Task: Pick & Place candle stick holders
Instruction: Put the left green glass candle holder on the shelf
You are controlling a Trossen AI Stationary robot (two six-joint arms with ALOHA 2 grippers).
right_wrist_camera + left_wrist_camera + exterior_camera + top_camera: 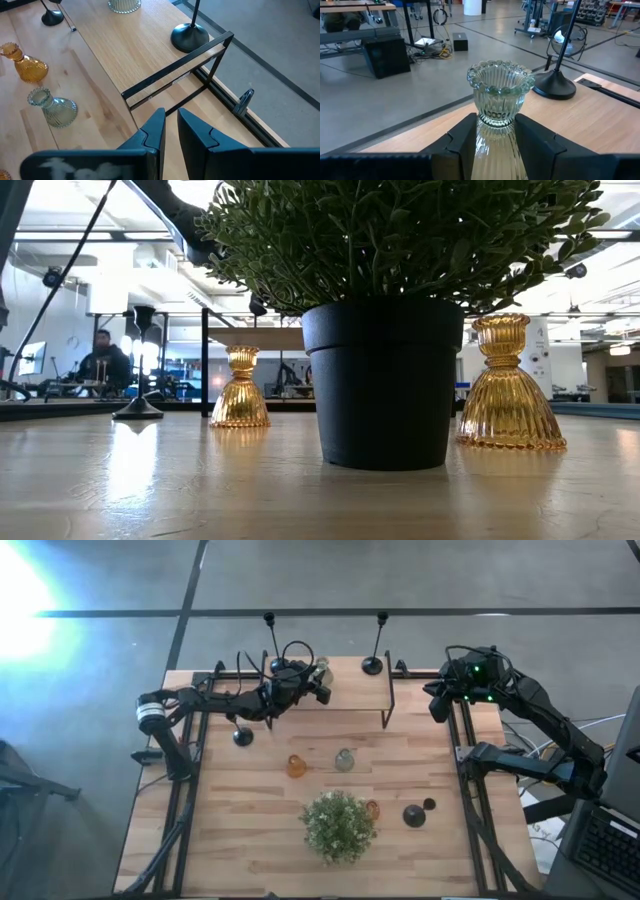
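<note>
While the pale green glass holder (pixel 496 107) is standing upright on the raised shelf (pixel 350 690) at the table's far edge, the left gripper (pixel 495 137) is clasping its narrow neck; the right gripper (pixel 170 131) is waiting far right, nearly shut, empty.

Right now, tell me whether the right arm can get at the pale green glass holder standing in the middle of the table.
Probably yes. The right pincer hangs empty and shut at the table's right edge, and the green holder stands in open wood beyond the raised shelf's end rail, with only the amber holder nearby.
</note>
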